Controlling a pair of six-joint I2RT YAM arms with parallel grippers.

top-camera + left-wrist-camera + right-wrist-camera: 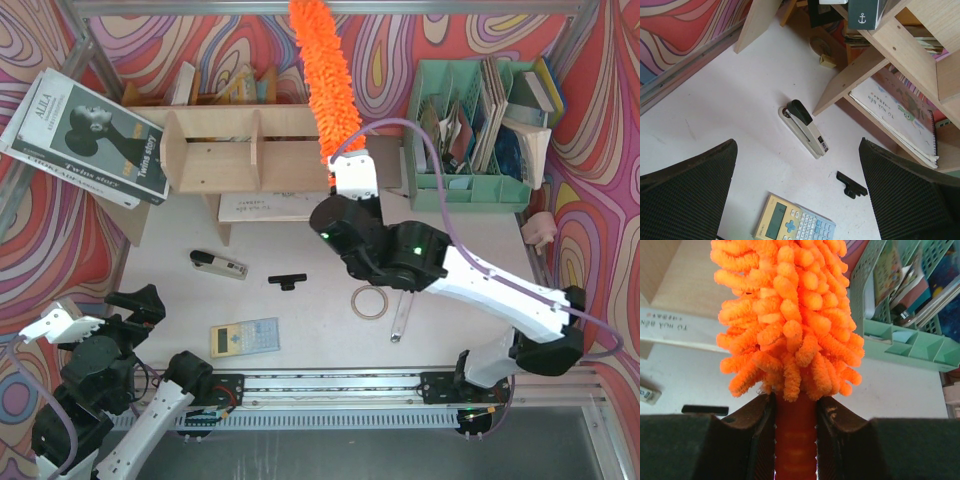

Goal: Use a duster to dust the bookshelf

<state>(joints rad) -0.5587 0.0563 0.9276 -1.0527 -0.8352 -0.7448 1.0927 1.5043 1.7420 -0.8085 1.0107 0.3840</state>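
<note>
My right end effector (795, 412) is clamped on the duster (790, 315) just below its fluff, so the head reaches across the right end of the bookshelf (250, 150), while my left end effector (800, 195) hangs wide open and empty.

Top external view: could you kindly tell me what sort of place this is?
Probably a robot test cell dressed as an office desk: a swirl-patterned backdrop surrounds a table carrying a bookshelf, a file organizer, a stapler and a calculator.
</note>
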